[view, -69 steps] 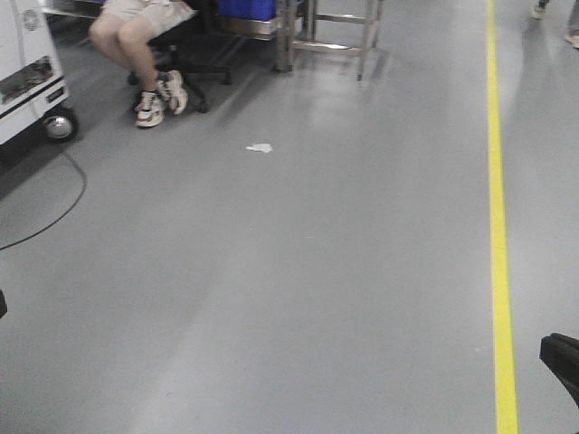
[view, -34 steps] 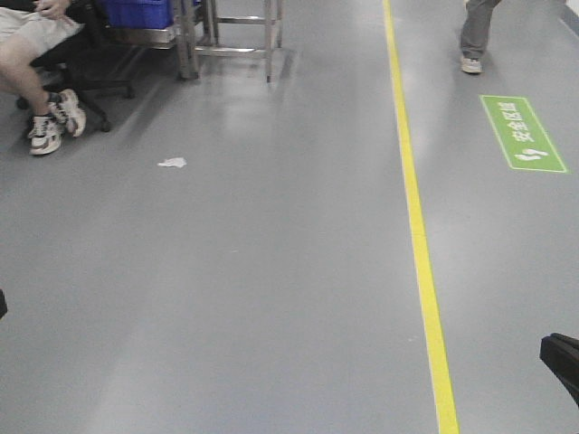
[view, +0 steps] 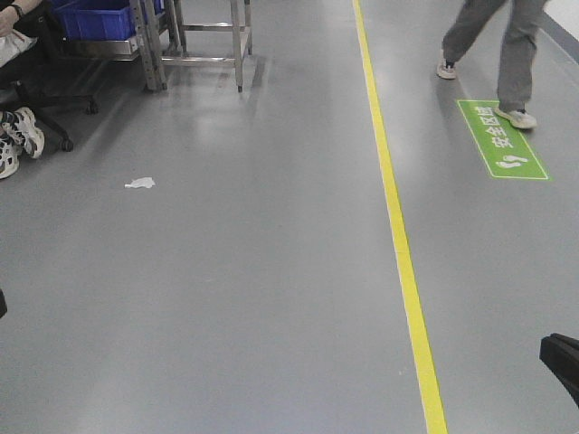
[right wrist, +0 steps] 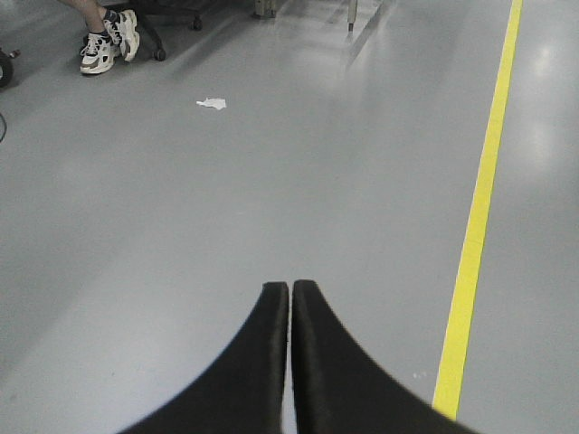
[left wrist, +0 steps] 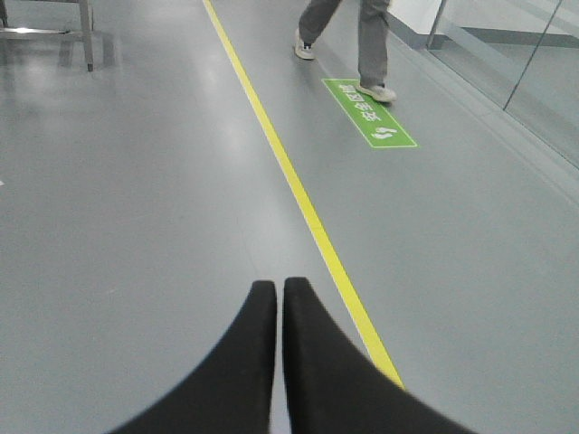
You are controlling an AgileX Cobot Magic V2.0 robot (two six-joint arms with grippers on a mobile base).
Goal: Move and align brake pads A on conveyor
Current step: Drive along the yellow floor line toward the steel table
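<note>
**Turning across the shop floor, no pads in sight yet**

The brake pads A are in none of my views, and neither is the conveyor; I cannot say where they lie from here. My left claw (left wrist: 279, 289) is clenched with its two black fingers pressed together and nothing between them. My right claw (right wrist: 289, 287) is the same, closed on nothing. So no pad has been picked up.

What has changed is my heading. The yellow line (view: 391, 208) on the floor sat far over at the right of the front view a second ago and now runs up nearer the middle. A green floor sign (view: 502, 138) has come into view on the far side of the yellow line, with a walking person (view: 507, 45) stepping on it. On the near side of the line, the scrap of paper (view: 140, 183) and the seated person (view: 16, 136) have slid toward the left edge, and the steel table legs (view: 240, 45) and blue crates (view: 95, 20) stand well away from it at the back.

I judge that my base is swinging right, searching for or travelling to the belt. The handling part of the task has not begun.
</note>
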